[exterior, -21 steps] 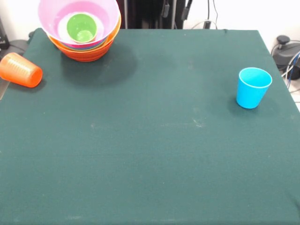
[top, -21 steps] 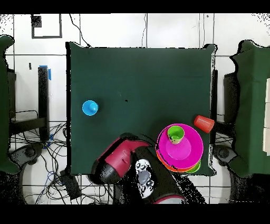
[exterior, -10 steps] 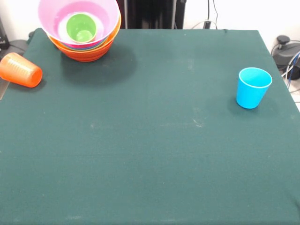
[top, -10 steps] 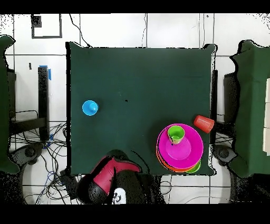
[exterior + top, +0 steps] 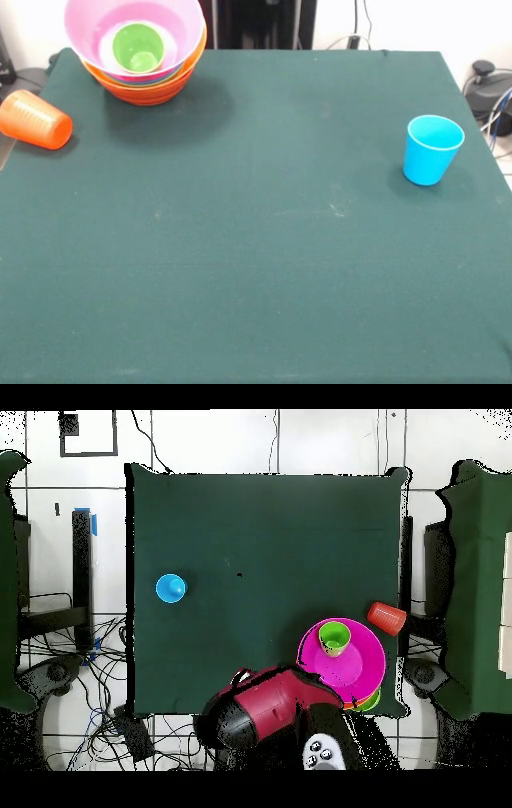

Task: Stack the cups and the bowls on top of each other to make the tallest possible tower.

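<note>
Cups first: light blue cup (image 5: 433, 150) stands upright alone, well apart from the rest; orange cup (image 5: 35, 119) lies on its side near the tower (image 5: 142, 50). Tower at the far corner is nested bowls, pink bowl (image 5: 181, 24) on top, green cup (image 5: 138, 46) inside. Two cups left to stack, I'd say. Arm (image 5: 270, 704) is over the table's far edge; I can't tell the jaw state.

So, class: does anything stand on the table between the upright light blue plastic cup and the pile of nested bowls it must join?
Nothing visible does. The upright light blue plastic cup stands alone, with only bare green table between it and the pile of nested bowls. The orange plastic cup lies on its side beyond the pile, off that path.
</note>
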Action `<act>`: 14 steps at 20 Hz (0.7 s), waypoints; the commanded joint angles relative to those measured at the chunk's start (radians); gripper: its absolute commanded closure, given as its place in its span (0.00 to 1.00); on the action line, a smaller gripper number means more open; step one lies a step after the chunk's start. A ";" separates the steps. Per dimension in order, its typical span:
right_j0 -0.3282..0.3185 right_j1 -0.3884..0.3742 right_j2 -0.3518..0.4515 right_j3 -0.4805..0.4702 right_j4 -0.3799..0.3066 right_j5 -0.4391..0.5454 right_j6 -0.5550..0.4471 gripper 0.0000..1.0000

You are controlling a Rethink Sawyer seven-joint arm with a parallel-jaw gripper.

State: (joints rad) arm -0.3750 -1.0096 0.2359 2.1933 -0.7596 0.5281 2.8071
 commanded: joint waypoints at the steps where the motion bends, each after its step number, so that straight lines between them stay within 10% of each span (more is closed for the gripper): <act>1: -0.030 0.187 0.152 -0.198 0.044 0.189 -0.288 0.00; 14: -0.010 0.183 0.199 -0.325 0.094 0.414 -0.274 0.00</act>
State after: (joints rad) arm -0.4126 -0.8515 0.3413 1.9884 -0.7041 0.7758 2.8071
